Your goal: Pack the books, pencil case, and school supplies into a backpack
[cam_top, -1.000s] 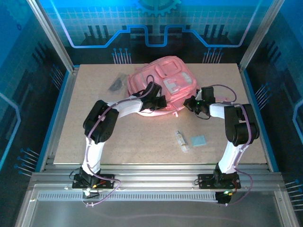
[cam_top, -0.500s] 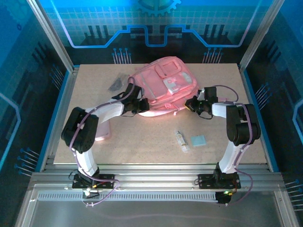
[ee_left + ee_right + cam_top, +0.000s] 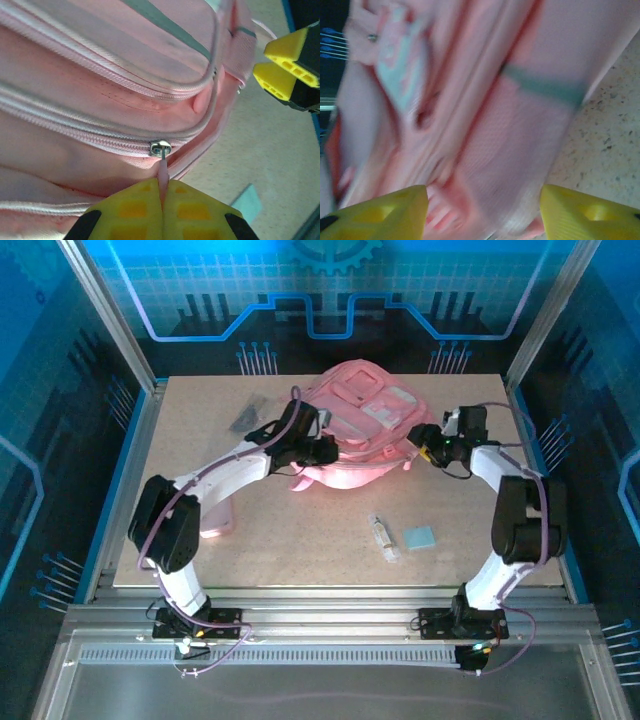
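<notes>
Left hand (image 3: 162,187) is pinched tight on the pink backpack (image 3: 100,75) zipper pull (image 3: 162,170), right hand (image 3: 482,207) spread wide against the backpack's side.

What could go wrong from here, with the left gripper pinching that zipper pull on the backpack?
The left gripper is shut on just the thin zipper pull, so a tug may slip it free. The right gripper straddles the backpack with its jaws open, apparently not clamping it, so the bag may drag along instead of unzipping.
</notes>
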You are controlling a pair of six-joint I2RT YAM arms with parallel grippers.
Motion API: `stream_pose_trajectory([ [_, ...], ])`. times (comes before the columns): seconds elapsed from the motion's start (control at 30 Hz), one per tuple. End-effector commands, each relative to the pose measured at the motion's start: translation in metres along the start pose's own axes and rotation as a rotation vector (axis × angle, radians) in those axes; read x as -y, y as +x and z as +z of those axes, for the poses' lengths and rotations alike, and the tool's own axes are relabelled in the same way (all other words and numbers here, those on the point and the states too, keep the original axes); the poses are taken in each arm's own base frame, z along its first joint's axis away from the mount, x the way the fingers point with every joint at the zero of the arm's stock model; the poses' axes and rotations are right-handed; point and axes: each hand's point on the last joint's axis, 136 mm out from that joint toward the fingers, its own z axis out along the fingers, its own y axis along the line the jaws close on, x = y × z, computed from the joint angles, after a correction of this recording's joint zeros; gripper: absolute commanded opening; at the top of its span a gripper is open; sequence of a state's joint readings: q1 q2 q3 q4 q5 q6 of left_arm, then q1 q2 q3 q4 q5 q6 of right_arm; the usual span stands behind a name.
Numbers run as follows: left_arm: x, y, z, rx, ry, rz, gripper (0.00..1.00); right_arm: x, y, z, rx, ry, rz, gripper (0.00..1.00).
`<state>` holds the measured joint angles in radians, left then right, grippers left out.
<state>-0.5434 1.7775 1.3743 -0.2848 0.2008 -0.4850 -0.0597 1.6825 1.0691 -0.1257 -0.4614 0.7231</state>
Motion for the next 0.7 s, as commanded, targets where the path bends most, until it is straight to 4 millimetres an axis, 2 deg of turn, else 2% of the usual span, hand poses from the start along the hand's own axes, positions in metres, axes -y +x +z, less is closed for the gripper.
stream_pose_trajectory([
  [0.0,0.044,-0.023,0.006,0.036,0.136,0.017,0.00,-0.022,0.023,-0.028,-0.063,-0.029,-0.007,0.65],
  [0.17,0.078,-0.028,0.021,0.028,0.203,0.075,0.00,-0.045,0.055,-0.031,-0.139,-0.148,0.059,0.66],
  [0.33,0.099,-0.021,0.031,0.004,0.249,0.101,0.00,-0.065,0.074,-0.019,-0.178,-0.207,0.084,0.65],
  [0.5,0.114,-0.013,0.030,-0.006,0.286,0.112,0.00,-0.063,0.078,0.005,-0.181,-0.200,0.112,0.63],
  [0.53,0.116,-0.011,0.030,-0.009,0.294,0.116,0.00,-0.061,0.077,0.011,-0.177,-0.200,0.124,0.59],
  [0.57,0.117,-0.009,0.030,-0.015,0.302,0.115,0.00,-0.059,0.076,0.017,-0.175,-0.202,0.134,0.51],
  [0.67,0.115,-0.002,0.029,-0.029,0.313,0.103,0.00,-0.053,0.073,0.028,-0.159,-0.197,0.148,0.24],
])
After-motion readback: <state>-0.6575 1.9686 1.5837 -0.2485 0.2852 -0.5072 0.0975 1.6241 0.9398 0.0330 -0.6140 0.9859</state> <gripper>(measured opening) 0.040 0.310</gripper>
